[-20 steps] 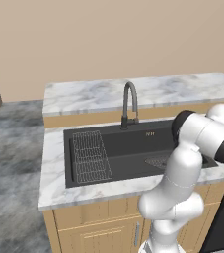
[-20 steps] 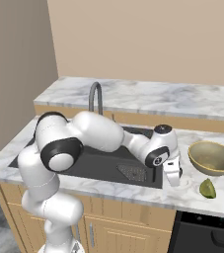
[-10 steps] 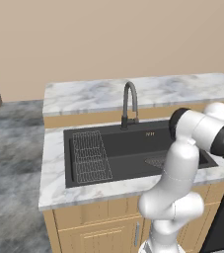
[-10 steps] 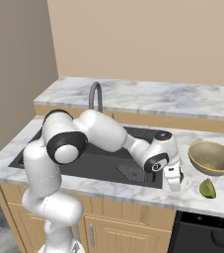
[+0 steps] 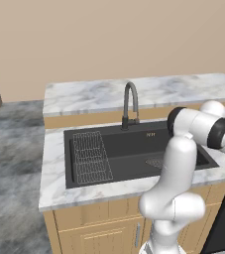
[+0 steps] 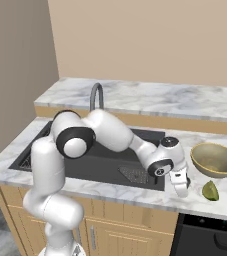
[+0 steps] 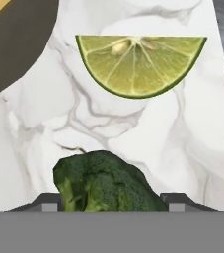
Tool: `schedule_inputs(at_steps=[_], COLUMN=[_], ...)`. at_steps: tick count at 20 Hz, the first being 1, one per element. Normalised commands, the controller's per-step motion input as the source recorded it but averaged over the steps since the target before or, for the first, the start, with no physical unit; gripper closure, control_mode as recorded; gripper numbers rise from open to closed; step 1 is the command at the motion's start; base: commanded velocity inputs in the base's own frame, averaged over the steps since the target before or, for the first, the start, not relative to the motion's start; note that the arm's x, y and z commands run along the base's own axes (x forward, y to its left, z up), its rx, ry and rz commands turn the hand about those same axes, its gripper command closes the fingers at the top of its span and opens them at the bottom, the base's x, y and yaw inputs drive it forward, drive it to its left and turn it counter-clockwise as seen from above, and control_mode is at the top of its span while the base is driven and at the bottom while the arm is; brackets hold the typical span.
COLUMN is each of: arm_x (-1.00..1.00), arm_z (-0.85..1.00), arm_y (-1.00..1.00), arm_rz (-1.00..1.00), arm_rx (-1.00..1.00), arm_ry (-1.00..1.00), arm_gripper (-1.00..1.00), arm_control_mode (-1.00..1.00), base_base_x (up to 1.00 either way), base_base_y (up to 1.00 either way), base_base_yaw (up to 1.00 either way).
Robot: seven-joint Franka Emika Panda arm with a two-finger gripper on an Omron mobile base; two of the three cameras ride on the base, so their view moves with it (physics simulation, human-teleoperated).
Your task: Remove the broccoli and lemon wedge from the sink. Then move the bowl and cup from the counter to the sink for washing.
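1. Counter [image 6: 150, 196]: bare marble strip lies at lower right of the right base view, between the sink rim and the front edge. Narrow there, so little margin toward the edge.
2. Sink [image 5: 129, 149]: basin holds just its rack and strainer; emptying step judged nearly finished.
3. Bowl [image 6: 215, 159]: sits on the counter at right, above the lemon wedge and apart from it; not yet moved.
4. Claw [image 6: 181, 186]: has dropped slightly since a second ago and hangs low over the counter strip, left of the wedge, clamped on the broccoli [image 7: 106, 185].
5. Lemon wedge [image 7: 140, 64]: flat on the marble ahead of the floret in the hand view, with open marble between for setting down.
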Motion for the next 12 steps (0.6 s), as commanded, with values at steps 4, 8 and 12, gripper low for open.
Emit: schedule_inputs(at_steps=[4, 8, 12], arm_x=[0.11, 0.11, 0.07], arm_z=[-0.08, -0.06, -0.07], arm_y=[-0.15, -0.16, -0.17], arm_rz=[0.0, 0.0, 0.0], arm_rx=[0.0, 0.0, 0.0], arm_ry=[0.0, 0.0, 0.0], arm_gripper=[1.0, 1.0, 1.0], arm_control_mode=[-1.0, -1.0, -1.0], base_base_x=[0.0, 0.0, 0.0], base_base_y=[0.0, 0.0, 0.0], base_base_yaw=[0.0, 0.0, 0.0])
